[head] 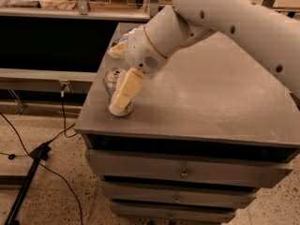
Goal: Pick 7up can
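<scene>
The 7up can (111,80), silvery with an open silver top, stands upright near the front left corner of the grey cabinet top (211,102). My gripper (118,81) is down at the can and looks open around it. One cream finger (124,91) lies across the can's front right side, and the other cream finger (116,50) shows behind it. The finger hides the can's markings. The white arm (225,18) reaches in from the upper right.
A small bluish object (125,35) lies at the back left of the cabinet top, partly behind the wrist. Drawers (183,172) sit below the top. Black cables and a stand leg (28,172) lie on the floor to the left. A dark low shelf (42,74) runs behind.
</scene>
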`<state>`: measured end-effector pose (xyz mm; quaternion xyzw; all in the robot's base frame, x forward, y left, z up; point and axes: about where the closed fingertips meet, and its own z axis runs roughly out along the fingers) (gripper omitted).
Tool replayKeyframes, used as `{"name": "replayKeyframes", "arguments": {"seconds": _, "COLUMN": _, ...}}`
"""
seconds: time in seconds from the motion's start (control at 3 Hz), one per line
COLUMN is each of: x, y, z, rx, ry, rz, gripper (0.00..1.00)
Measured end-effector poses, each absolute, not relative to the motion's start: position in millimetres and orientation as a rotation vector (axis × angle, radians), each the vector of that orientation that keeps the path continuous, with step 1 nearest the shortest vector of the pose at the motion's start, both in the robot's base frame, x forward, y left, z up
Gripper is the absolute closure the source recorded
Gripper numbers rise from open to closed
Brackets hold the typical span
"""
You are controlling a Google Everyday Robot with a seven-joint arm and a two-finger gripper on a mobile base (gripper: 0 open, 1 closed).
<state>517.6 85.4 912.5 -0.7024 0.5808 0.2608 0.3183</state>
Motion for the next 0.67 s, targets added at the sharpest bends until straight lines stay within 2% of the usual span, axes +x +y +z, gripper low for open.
{"name": "replayKeyframes", "arguments": {"seconds": 0.33, "x": 515.7, "y": 85.9, "z": 897.3, "rx": -1.854, "ry": 1.531, "rz": 0.722, "gripper": 0.00}}
{"name": "replayKeyframes", "arguments": {"seconds": 0.67, "x": 514.3, "y": 88.4, "z": 897.7, "rx": -1.859, "ry": 1.527, "rz": 0.723, "gripper": 0.26}}
